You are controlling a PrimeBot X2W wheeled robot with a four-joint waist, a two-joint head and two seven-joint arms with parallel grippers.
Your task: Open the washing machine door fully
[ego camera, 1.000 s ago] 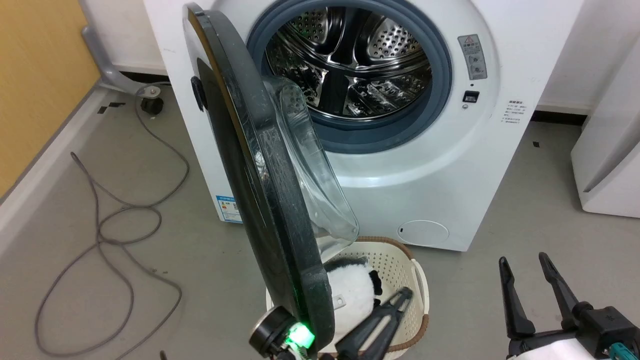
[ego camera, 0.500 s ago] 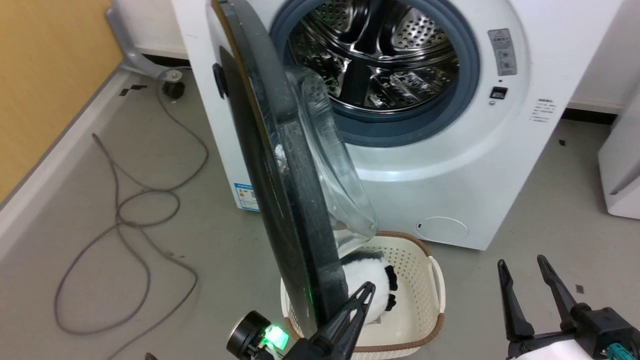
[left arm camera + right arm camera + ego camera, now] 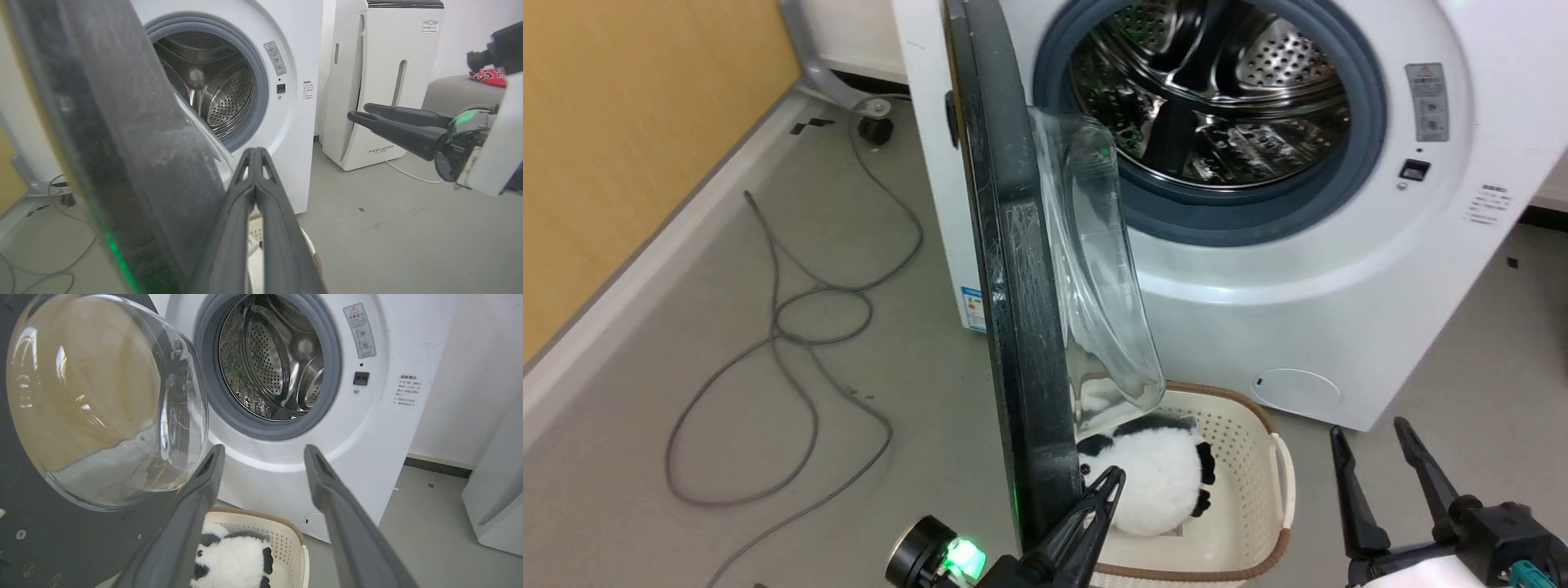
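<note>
Black washing machine door (image 3: pixel 1021 327) stands edge-on just left of the clenched left claw (image 3: pixel 1112 475).

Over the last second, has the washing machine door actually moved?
Yes. The washing machine door has swung further open, leftward off the basket: it hid the basket's left half before, and now most of the plush panda shows.

Grey floor (image 3: pixel 686 384) spreads out to the left of the left gripper (image 3: pixel 1111 478), and a loose grey cable (image 3: pixel 792 327) lies there in loops. Farther left, an ochre wall (image 3: pixel 621 122) meets the floor along a pale skirting (image 3: pixel 645 273). To the right of the right gripper (image 3: pixel 1368 426) stands a white appliance (image 3: pixel 384 81) (lettered FEELBIRD). A grey seat (image 3: pixel 457 92) sits beside it against a white wall (image 3: pixel 478 24).
</note>
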